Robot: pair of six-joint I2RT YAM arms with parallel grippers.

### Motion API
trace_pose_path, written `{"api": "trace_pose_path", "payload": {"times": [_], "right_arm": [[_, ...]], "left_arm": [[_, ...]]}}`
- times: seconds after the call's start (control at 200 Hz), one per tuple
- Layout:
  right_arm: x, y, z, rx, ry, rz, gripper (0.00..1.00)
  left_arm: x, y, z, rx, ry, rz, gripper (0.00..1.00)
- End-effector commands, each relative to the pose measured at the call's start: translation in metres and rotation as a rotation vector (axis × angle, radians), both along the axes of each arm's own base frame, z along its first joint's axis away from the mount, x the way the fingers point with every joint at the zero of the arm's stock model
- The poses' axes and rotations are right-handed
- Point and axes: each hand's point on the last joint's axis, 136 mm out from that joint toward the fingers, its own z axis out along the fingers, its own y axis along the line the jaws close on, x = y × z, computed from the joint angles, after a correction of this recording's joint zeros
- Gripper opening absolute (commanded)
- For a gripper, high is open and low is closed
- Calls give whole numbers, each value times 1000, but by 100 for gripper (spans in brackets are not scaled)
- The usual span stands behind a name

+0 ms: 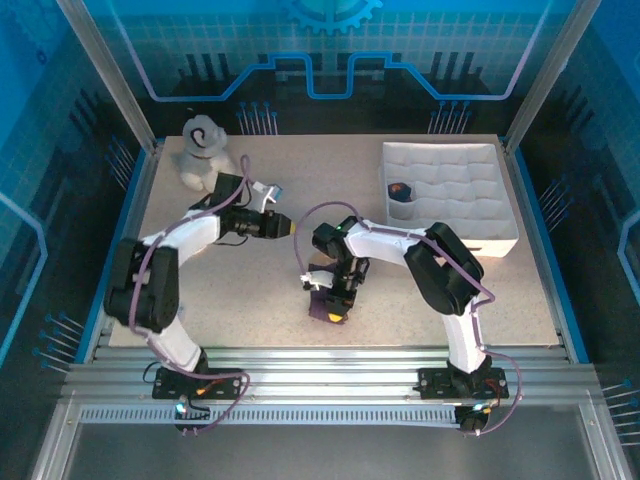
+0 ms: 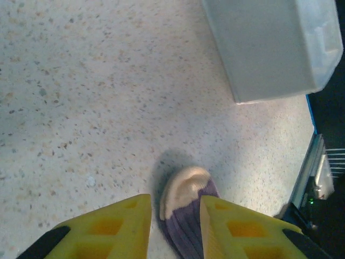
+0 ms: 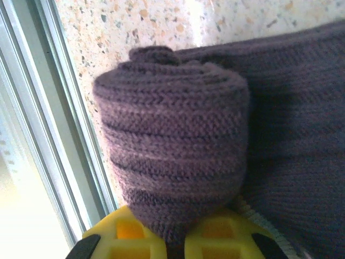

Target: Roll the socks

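Top: right gripper pinched shut on socks just under tips; left gripper raised alongside, narrow gap, empty.
Left wrist: left gripper parted, socks just beyond tips.
Right wrist: right gripper clamping socks, part-rolled. Wind tight, square, no slack.

My left arm and right arm are white shells between bulky black joints, on black bases. Lilac cables loop along both. My fingers are bright yellow plastic with hollow cells.
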Motion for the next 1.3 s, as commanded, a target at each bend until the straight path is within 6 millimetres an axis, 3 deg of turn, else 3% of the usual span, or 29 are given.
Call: {"api": "trace_pose_path", "payload": {"times": [0.0, 0.14, 0.33, 0.45, 0.7, 0.826, 0.981, 1.296], "right_arm": [[9, -65, -56, -302, -45, 15, 0], [13, -66, -57, -299, -53, 5, 0], [18, -66, -59, -292, -52, -10, 0], [20, -69, -59, -291, -45, -22, 0], [21, -72, -61, -290, -37, -28, 0], [19, -71, -61, -278, -34, -27, 0], [19, -73, -61, -284, -36, -22, 0], [18, -72, -60, -269, -37, -20, 0]], "left_arm": [[-11, 8, 14, 82, -205, -42, 29], [-40, 4, 26, 173, -399, -131, 30], [-102, -40, 29, 335, -779, -368, 36], [-125, -53, 32, 410, -922, -381, 36], [-173, -81, -16, 642, -956, -640, 38], [-177, -96, -34, 651, -960, -691, 43], [-167, -112, -49, 674, -973, -724, 46], [-153, -121, -76, 727, -947, -739, 50]]}}
